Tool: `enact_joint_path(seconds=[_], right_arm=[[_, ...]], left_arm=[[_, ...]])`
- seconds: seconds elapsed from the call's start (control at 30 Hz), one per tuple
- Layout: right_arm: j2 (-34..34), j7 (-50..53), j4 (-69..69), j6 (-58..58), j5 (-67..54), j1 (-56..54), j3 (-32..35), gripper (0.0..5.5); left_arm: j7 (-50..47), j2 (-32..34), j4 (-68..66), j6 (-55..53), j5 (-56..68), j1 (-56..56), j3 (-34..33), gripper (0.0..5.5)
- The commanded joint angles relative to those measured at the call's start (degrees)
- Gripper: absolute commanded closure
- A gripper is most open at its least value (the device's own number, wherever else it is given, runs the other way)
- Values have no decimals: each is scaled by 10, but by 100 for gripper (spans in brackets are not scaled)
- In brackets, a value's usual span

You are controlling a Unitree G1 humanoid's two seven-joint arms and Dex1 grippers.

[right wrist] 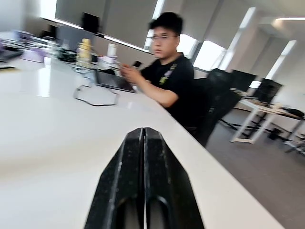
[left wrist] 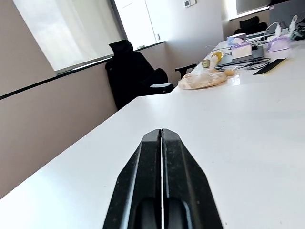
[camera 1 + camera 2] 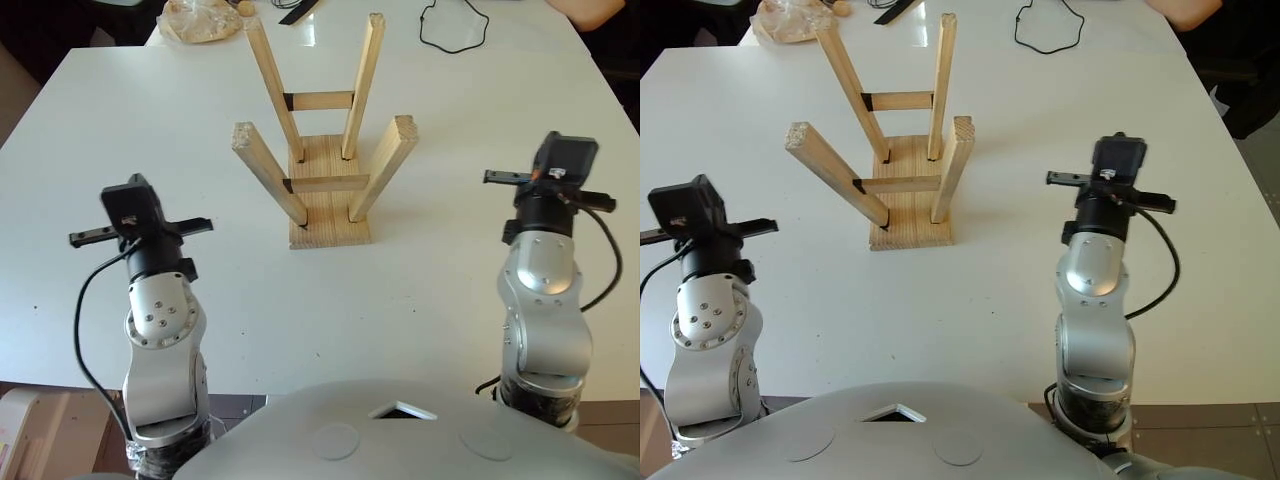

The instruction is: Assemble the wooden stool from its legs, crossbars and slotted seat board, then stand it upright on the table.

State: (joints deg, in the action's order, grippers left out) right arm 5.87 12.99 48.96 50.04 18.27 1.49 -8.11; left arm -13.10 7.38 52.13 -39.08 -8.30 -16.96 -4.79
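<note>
The wooden stool (image 3: 325, 165) rests upside down in the middle of the white table (image 3: 440, 270). Its slotted seat board (image 3: 333, 228) lies flat on the tabletop. Four legs (image 3: 272, 85) point upward, splayed outward, joined by a far crossbar (image 3: 320, 100) and a near crossbar (image 3: 328, 183). My left gripper (image 2: 162, 131) is shut and empty; it is held above the table to the near left of the stool (image 3: 128, 203). My right gripper (image 1: 144, 129) is also shut and empty, held to the right of the stool (image 3: 565, 158). Neither touches the stool.
A crumpled plastic bag (image 3: 205, 20) lies at the table's far edge, left of the stool. A black cable (image 3: 455, 28) loops at the far right, and a dark flat object (image 3: 300, 10) sits at the far edge. Bare tabletop surrounds the stool.
</note>
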Motion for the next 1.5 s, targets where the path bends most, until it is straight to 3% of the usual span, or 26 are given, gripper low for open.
enact_joint_path(seconds=[0.03, 0.1, 0.17, 0.47, 0.63, 0.7, 0.8, 0.93, 1.03, 1.17, 1.5], right_arm=[[-14, -109, -8, -13, -61, -43, -193, 550], [-22, -168, -13, -8, -99, -57, -323, 550], [5, -219, -39, -1, -109, -75, -357, 550], [38, -255, -6, 36, -137, -70, -310, 550], [60, -259, 64, 64, -152, -26, -193, 550], [64, -273, 70, 71, -167, -19, -96, 550], [31, -330, 6, 110, -277, -83, 116, 550], [43, -413, -94, 123, -453, -250, 258, 550], [46, -432, -158, 121, -537, -374, 293, 550], [52, -443, -208, 133, -596, -456, 281, 550], [59, -408, -225, 105, -608, -420, 199, 550]], left_arm=[[111, 33, -16, 18, 20, 54, 166, 548], [181, 38, -21, 0, 46, 105, 274, 548], [200, 28, -25, -14, 55, 126, 315, 548], [192, 23, -8, -22, 41, 100, 316, 548], [200, 58, 9, -32, 43, 61, 220, 548], [213, 64, 11, -41, 63, 42, 152, 548], [251, 64, -4, -69, 131, 29, 20, 548], [273, 32, -82, -111, 336, 194, -162, 548], [250, 52, -138, -189, 480, 368, -245, 548], [189, 69, -188, -263, 634, 527, -269, 548], [48, 95, -226, -340, 825, 547, -234, 548]])
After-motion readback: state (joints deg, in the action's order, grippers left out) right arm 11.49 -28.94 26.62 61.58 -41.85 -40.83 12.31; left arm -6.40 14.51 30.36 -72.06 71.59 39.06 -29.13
